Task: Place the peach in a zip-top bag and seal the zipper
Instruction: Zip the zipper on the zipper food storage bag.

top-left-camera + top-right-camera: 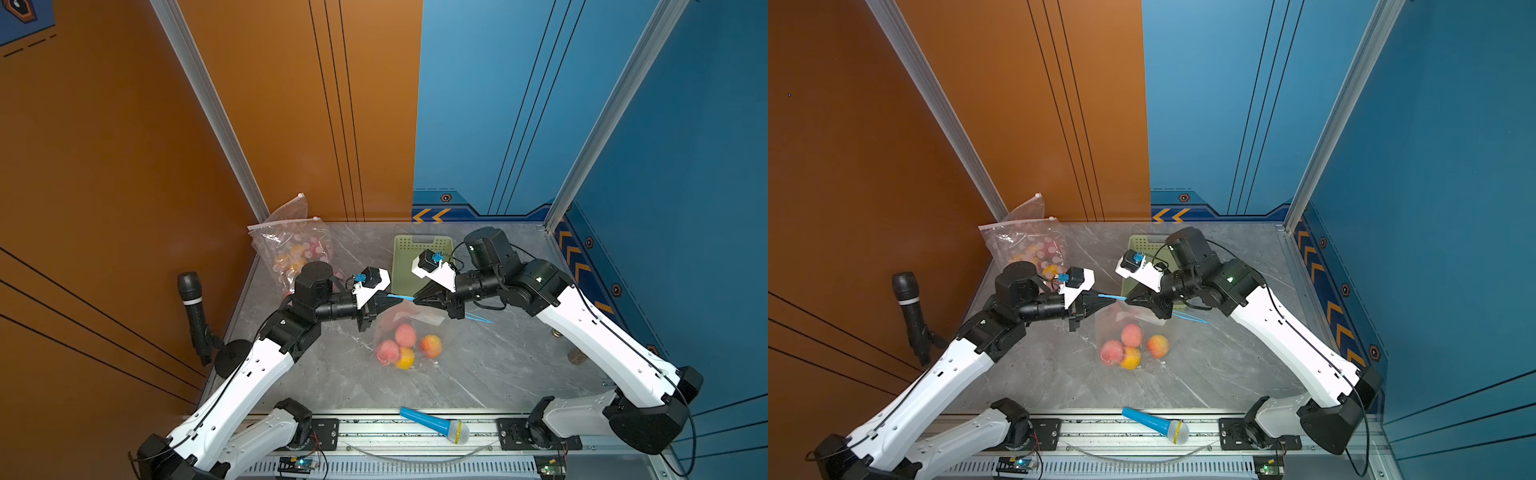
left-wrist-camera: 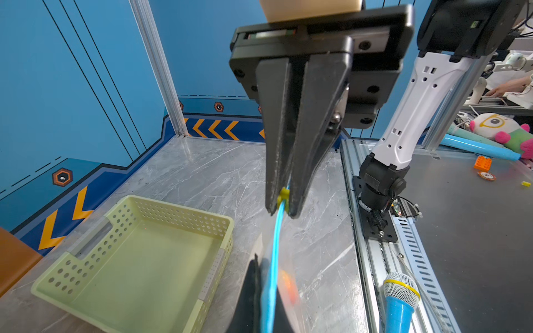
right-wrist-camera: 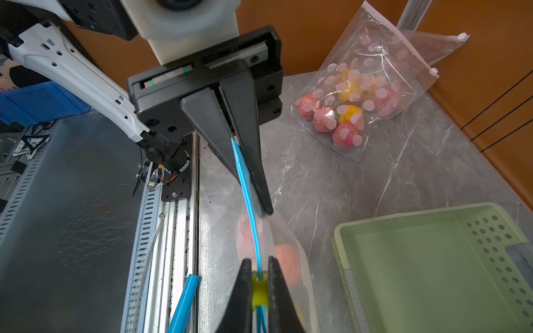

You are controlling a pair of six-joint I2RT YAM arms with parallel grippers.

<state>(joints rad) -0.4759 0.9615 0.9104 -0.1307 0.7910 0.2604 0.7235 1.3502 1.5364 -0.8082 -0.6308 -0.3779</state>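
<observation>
The left tool (image 1: 386, 296) is clamping the blue zipper strip (image 3: 248, 187), the right tool (image 2: 283, 211) pinching what looks like its yellow slider (image 2: 283, 196) — suspending the zip-top bag (image 1: 388, 326) at centre frame, peaches (image 1: 405, 336) sagging inside. The film is probably handling limp, slippery — the stiffer strip is offering the surest hold.

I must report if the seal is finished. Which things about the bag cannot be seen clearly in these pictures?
- Yellow slider: hidden in both top views by the right gripper.
- Blue zipper: whether its track is shut; too thin in top views, blurred in wrist views.
- Bag mouth: partly covered by the grippers in top views.
</observation>
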